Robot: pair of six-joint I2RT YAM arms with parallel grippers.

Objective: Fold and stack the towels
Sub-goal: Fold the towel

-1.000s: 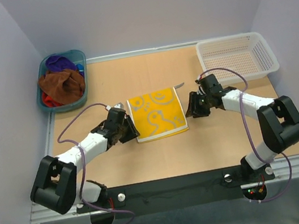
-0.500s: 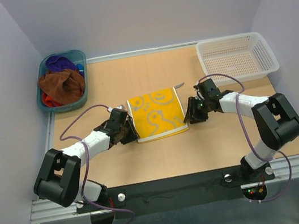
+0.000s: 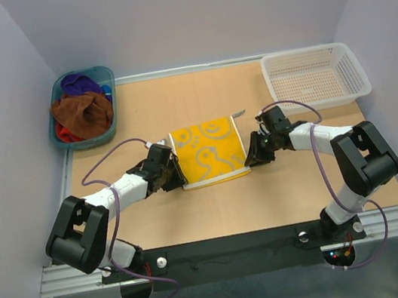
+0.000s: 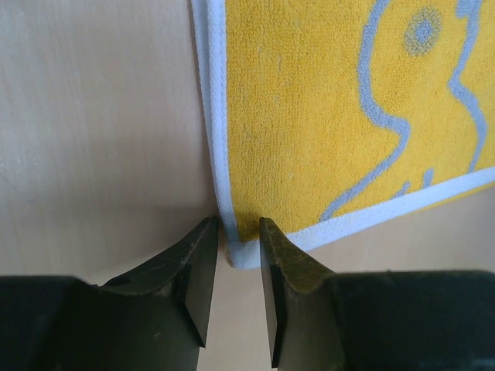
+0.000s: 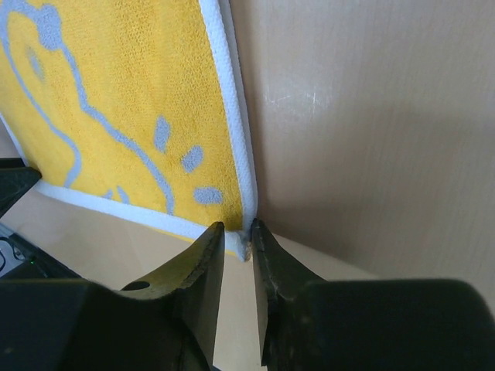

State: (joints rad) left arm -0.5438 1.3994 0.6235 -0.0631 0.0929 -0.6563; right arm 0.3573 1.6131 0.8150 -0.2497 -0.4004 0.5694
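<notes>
A yellow towel with pale blue duck outlines and a white hem lies flat and square on the counter, directly between the two end effectors. Its near corner on the left side sits in the gap of the left end effector. Its near corner on the right side sits in the gap of the right end effector.

The counter is a light wood colour, and plain pale grey-lilac walls close it in on three sides. Far beyond the left end effector and out to its left, at the counter's back corner, stands a teal tub. It holds a heaped brown towel, with a purple towel behind it and a red towel showing at the near rim. Beyond the right end effector, at the opposite back corner, stands a white mesh basket.

The left wrist view shows the left end effector's dark fingers a narrow way apart, their tips on either side of the white hem corner. Whether they pinch it cannot be told. The right wrist view shows the right end effector's fingers nearly together, with the hem corner filling the slot and squeezed between them.
</notes>
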